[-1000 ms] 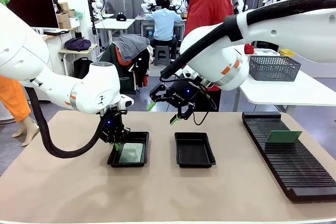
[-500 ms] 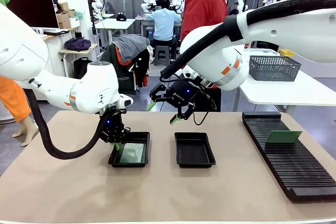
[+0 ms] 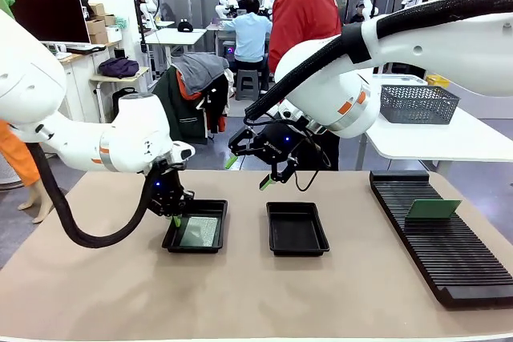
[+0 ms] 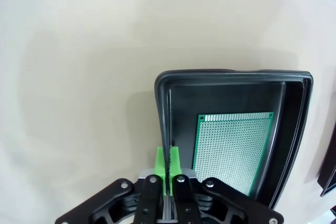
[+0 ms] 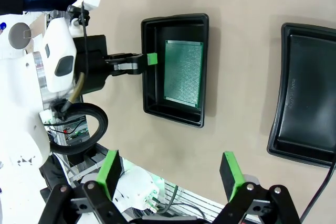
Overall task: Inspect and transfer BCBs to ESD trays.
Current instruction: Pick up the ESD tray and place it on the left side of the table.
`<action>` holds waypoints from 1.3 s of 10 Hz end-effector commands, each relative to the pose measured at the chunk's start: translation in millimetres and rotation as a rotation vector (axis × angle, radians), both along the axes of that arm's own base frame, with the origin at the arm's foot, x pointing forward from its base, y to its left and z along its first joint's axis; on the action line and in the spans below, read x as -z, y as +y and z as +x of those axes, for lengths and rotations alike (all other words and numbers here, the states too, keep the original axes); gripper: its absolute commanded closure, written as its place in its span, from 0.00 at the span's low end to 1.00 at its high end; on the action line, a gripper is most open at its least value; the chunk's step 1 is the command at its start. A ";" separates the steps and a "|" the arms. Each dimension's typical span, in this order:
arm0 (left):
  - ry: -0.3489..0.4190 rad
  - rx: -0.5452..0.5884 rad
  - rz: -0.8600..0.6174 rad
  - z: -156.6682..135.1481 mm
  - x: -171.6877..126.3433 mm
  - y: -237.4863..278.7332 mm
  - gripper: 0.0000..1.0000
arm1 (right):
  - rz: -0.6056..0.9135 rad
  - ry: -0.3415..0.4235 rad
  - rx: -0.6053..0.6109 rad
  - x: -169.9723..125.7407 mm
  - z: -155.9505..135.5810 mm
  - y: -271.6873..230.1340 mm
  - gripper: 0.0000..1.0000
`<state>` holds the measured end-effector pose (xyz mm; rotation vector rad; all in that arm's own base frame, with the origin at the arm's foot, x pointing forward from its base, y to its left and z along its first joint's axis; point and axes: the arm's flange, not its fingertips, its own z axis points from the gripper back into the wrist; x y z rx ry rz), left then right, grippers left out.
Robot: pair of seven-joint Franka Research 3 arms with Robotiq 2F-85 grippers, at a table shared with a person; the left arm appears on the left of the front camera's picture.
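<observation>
We've dragged the ESD tray (image 3: pixel 196 249), BCB (image 3: pixel 200 232) inside, slightly leftward, left gripper (image 3: pixel 175 219) jaws pinching its rim; right gripper (image 3: pixel 248 172) jaws spread.

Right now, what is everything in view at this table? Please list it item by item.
ESD trays: 2, glossy black, side by side mid-table. The left ESD tray holds a board; the right ESD tray holds nothing.
BCBs: 2, green. The flat BCB lies in the left ESD tray; the standing BCB is propped in the rack.
rack: 1, black, ribbed, at the table's right side.
mesh basket: 1, grey, on a white table behind.
table: 1, tan.
person: 1, red top, at the far side.
left gripper: 1, black with green pads, shut on the left ESD tray's rim.
right gripper: 1, black with green pads, open and holding nothing, above the table behind the right ESD tray.
</observation>
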<state>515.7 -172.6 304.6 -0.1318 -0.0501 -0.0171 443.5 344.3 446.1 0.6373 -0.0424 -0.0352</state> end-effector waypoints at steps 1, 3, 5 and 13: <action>-0.023 0.013 -0.071 -7.6 0.0 29.1 0.97 | -0.012 -0.001 0.013 -0.4 1.2 1.7 0.00; -0.038 0.045 -0.137 -11.4 -4.7 53.0 0.97 | -0.012 -0.001 0.013 -0.4 1.2 1.7 0.00; -0.056 0.076 -0.201 -16.8 -12.1 80.7 0.97 | -0.012 -0.001 0.013 -0.4 1.2 1.7 0.00; -0.048 0.059 -0.099 -48.4 -33.3 202.6 0.97 | -0.012 -0.001 0.013 -0.4 1.2 1.7 0.00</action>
